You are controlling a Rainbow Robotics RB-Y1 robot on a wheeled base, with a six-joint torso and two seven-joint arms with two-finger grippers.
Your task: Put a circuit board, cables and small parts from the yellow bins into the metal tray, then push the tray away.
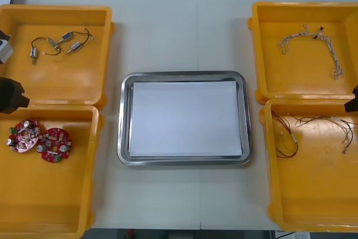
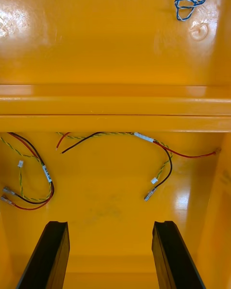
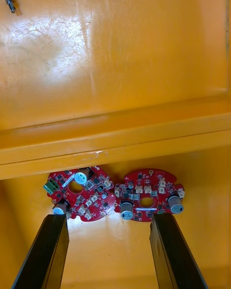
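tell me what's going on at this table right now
Nothing is held yet. The left end effector hovers open over the near-left yellow plastic bin, just short of two round red circuit boards. The right end effector hovers open over the near-right yellow plastic bin, facing thin red, black and yellow cables. The shiny metal tray with its white inside sits between the bins, with none of the parts in it.

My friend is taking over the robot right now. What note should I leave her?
Left tool: open, above the two boards in the near left bin.
Right tool: open, above red-yellow cables in the near right bin.
Blue-white cable: far right bin. Parts: far left bin.
Tray: middle, nothing in it.
Done: nothing. Left: load board, cables, parts, then push tray away.
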